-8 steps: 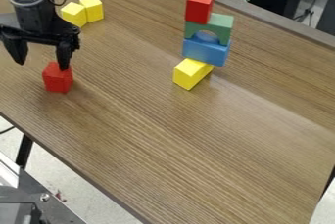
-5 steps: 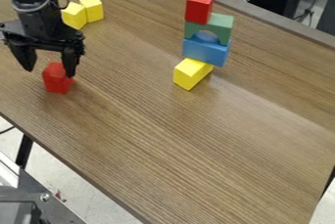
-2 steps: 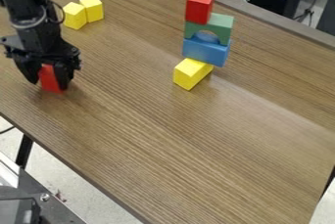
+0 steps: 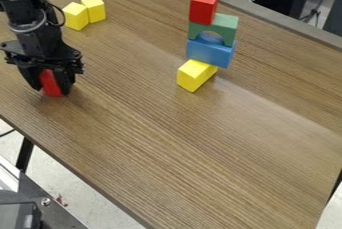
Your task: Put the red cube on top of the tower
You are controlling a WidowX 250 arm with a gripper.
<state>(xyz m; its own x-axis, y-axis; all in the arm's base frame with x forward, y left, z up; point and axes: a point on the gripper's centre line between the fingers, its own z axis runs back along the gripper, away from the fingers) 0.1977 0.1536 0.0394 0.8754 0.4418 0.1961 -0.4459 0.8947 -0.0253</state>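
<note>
At the table's left side, my gripper (image 4: 52, 89) points down, shut on a red cube (image 4: 50, 83) with a finger on either side of it. The cube stands at or very near the table surface. Right of the middle rises the tower: a yellow block (image 4: 195, 75) at the bottom, a blue block (image 4: 210, 53) over it, then a green arch (image 4: 227, 27), and a second red block (image 4: 203, 7) on top. The gripper is well to the left of the tower and lower in the view.
Two yellow blocks (image 4: 85, 13) stand side by side behind the gripper, near the upper left. The wooden table (image 4: 200, 148) has its front edge running diagonally from the left down to the bottom.
My gripper has come down over the red cube at the left, and its fingers have drawn together around it. The tower and the yellow blocks have kept their places.
</note>
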